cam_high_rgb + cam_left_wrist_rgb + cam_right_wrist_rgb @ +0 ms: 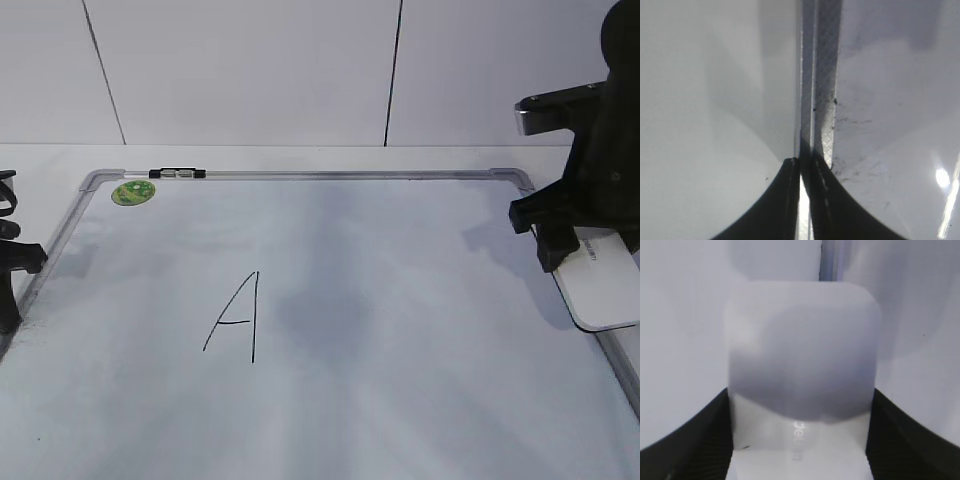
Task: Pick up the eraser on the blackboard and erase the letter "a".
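The eraser (pixel 606 292), a white rounded block with grey lettering, is at the right edge of the blackboard (pixel 420 400), over its silver frame. My right gripper (pixel 572 238) is shut on it; in the right wrist view the black fingers (pixel 800 440) press both long sides of the eraser (pixel 800 365). No small lowercase "a" shows; a faint grey smudge (pixel 325 315) lies right of the tall capital "A" (pixel 238 318). My left gripper (pixel 10 290) is shut and empty at the board's left frame (pixel 822 100), fingertips (pixel 805 167) nearly touching.
A round green sticker (pixel 132 192) sits in the board's top left corner. A small black and silver clip (pixel 177 173) is on the top frame. White table and wall panels lie beyond the board. Marker dust specks (pixel 855 150) show near the left frame.
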Tool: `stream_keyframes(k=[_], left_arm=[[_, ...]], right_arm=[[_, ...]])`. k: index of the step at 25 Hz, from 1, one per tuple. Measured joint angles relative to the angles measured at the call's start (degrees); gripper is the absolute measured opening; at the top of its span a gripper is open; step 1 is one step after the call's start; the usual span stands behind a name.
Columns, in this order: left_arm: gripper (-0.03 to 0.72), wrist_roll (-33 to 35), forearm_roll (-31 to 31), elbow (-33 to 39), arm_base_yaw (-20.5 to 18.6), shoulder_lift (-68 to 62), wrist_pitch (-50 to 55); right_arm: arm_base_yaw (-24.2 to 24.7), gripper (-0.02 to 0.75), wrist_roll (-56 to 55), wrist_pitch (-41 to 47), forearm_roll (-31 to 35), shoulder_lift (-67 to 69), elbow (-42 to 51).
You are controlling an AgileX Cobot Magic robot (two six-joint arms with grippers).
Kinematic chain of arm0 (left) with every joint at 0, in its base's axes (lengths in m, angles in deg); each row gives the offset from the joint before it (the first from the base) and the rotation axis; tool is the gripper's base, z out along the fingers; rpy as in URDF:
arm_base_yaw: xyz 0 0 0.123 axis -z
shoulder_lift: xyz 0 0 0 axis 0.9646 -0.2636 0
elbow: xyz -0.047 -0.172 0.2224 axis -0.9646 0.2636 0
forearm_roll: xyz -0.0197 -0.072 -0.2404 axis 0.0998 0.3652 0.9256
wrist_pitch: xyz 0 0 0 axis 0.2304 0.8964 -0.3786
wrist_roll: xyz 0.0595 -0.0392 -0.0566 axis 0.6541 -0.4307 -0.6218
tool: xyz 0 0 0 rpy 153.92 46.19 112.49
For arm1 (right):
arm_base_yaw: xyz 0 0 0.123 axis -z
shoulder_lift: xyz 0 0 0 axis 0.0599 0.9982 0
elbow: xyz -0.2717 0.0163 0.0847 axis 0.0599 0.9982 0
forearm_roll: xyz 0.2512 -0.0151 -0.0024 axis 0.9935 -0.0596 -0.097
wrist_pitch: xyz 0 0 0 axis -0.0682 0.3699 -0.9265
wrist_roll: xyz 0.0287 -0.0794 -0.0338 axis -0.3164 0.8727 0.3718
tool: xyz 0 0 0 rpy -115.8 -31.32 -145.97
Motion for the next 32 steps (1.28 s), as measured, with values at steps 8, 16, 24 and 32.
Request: stream_keyframes(k=[8,16,24,32], left_arm=[[0.038,0.0,0.1,0.0,0.0,0.0,0.0],[0.044,0.0,0.1,0.0,0.0,0.0,0.0],[0.048,0.0,0.1,0.0,0.0,0.0,0.0],[0.054,0.0,0.4,0.0,0.0,0.0,-0.1]], right_arm=[[0.0,0.554,0.1,-1.8,0.9,2.8,-0.3],[0.2,0.555,0.1,-2.8,1.5,6.9,-2.6],[3.7,0.556,0.4,-2.2,3.4,9.9,-7.7],[5.5,0.556,3.2,-1.0,6.8,11.8,-8.3]])
